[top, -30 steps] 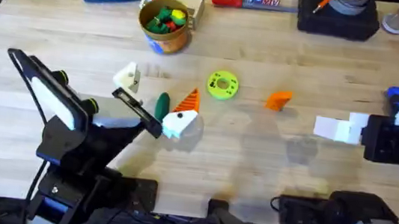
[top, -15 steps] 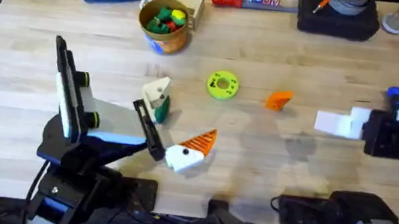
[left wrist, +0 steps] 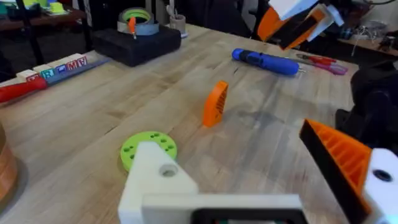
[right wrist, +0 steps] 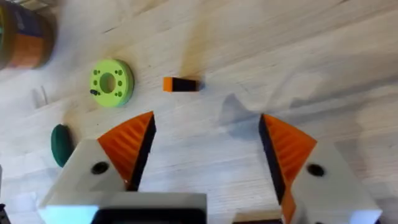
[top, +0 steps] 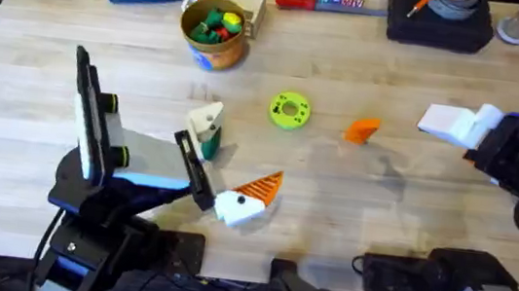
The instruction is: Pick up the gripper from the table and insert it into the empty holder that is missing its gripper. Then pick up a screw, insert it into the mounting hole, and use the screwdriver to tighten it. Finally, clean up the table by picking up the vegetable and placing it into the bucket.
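- Step in hand: judged as the first one, fetching the loose gripper (top: pixel 362 129). It lies on the bench (top: pixel 407 231) near the green disc (top: pixel 289 110), untouched by either arm.
- Right claw (right wrist: pixel 205 155): hovers above the bench with the gripper just ahead of it; both orange-padded fingers are spread wide, nothing between them.
- Left claw (top: pixel 222 171): spread as well, empty. One finger is the bare white holder (top: pixel 206 118); the other carries an orange wedge.
- Vegetable (top: pixel 209 142): lies on the bench clear of the holder finger.
- Screwdriver (left wrist: pixel 266 61): rests far off on the bench.
- Next move: the right claw likely needs to descend over the gripper, fingers straddling it, then pinch.
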